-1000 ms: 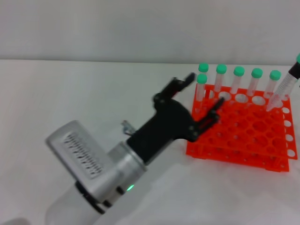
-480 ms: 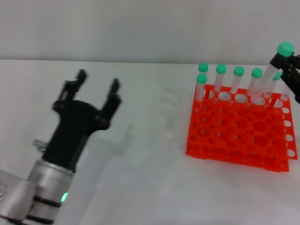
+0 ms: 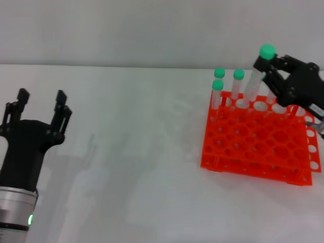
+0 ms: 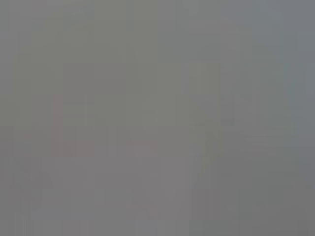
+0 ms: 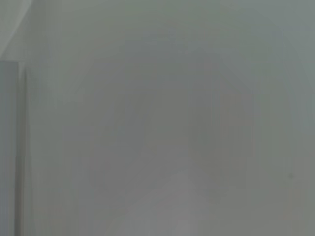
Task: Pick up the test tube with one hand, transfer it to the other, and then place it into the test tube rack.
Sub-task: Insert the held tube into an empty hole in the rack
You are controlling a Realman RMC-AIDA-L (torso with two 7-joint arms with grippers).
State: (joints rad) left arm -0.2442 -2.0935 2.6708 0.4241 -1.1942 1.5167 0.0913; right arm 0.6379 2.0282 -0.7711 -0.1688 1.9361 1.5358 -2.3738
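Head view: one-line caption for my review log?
Right gripper holds a tube over the rack's back row; left gripper open, far left.

Both wrist views: blank grey blur, nothing identifiable. Test tube rack (image 3: pixel 255 144): far right corner and back-row holes hidden behind the right gripper (image 3: pixel 273 66). Left gripper (image 3: pixel 39 104): arm cut off at the bottom edge.

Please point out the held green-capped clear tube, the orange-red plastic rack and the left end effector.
Green-capped clear tube (image 3: pixel 255 83): head view, clear body.
Orange-red plastic rack (image 3: pixel 253 169): head view, front wall.
Left end effector (image 3: pixel 41 105): head view, between its fingertips.
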